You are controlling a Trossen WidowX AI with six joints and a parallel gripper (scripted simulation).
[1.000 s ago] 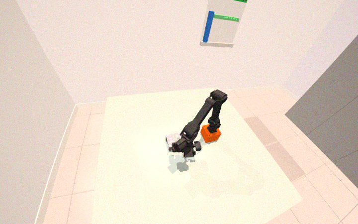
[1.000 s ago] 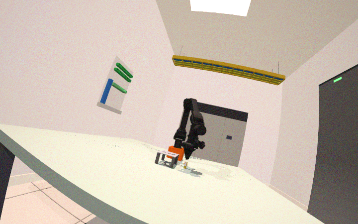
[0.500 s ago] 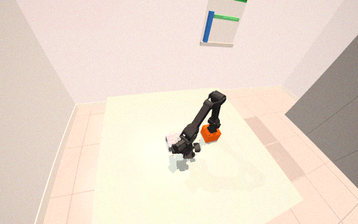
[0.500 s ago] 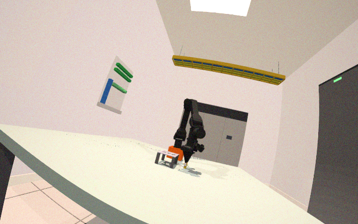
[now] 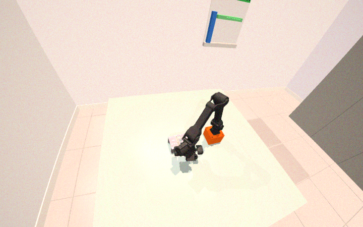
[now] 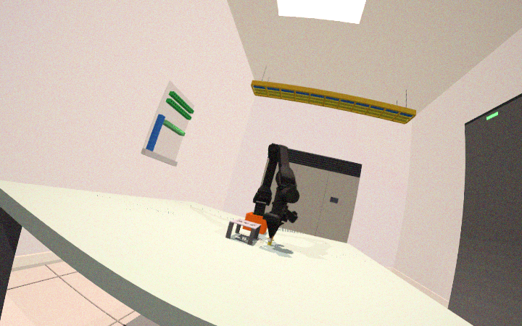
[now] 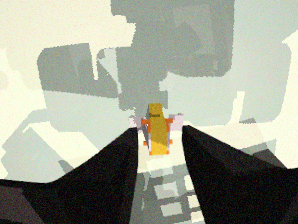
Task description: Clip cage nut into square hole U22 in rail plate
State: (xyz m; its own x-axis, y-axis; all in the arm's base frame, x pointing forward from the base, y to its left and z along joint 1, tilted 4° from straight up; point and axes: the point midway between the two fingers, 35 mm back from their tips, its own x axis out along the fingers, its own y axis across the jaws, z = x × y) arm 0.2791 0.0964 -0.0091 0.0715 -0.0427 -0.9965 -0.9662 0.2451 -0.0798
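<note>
Cage nut, small, yellow-orange with pale pink side pieces (image 6: 270, 243) (image 7: 159, 136) — stood on the pale green-white table (image 5: 133, 181) (image 6: 215, 265), outside the rail plate. Black two-finger gripper (image 5: 189, 157) (image 6: 270, 238) (image 7: 160, 133) — pointed down at the nut, fingers parted narrowly, unclamped, one tip to either side. Pink rail plate on dark grey legs (image 5: 174, 140) (image 6: 243, 222) — stood beside the nut, near the orange block base (image 5: 209, 140) (image 6: 263, 227)

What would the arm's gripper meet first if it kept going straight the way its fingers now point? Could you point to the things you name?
Most likely the yellow-orange cage nut (image 6: 270, 243) (image 7: 159, 134), just beyond the tips of the gripper (image 5: 190, 158) (image 6: 271, 237) (image 7: 160, 133), then the tabletop (image 5: 139, 181) (image 6: 184, 245). The remaining gap is hard to judge.
</note>
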